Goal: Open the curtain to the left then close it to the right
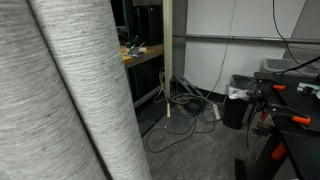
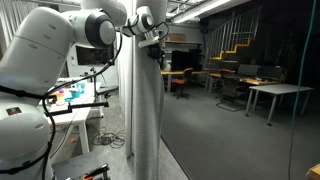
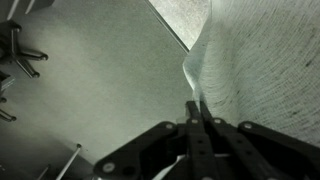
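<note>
The curtain (image 1: 70,90) is a light grey-beige woven drape that fills the left foreground in an exterior view. In an exterior view it hangs gathered in a narrow vertical column (image 2: 145,110) beside the white robot arm. My gripper (image 2: 155,42) is partway up the column. In the wrist view the curtain (image 3: 250,60) fills the right side and one fold edge runs down into my gripper (image 3: 197,103). The two black fingers are pressed together on that fabric edge.
A desk with clutter (image 1: 140,52), loose floor cables (image 1: 180,110), a black bin (image 1: 235,105) and a stand with orange-handled clamps (image 1: 290,100) lie beyond the curtain. A workbench (image 2: 80,100) stands beside the arm. Tables (image 2: 270,92) and chairs stand further back in the room.
</note>
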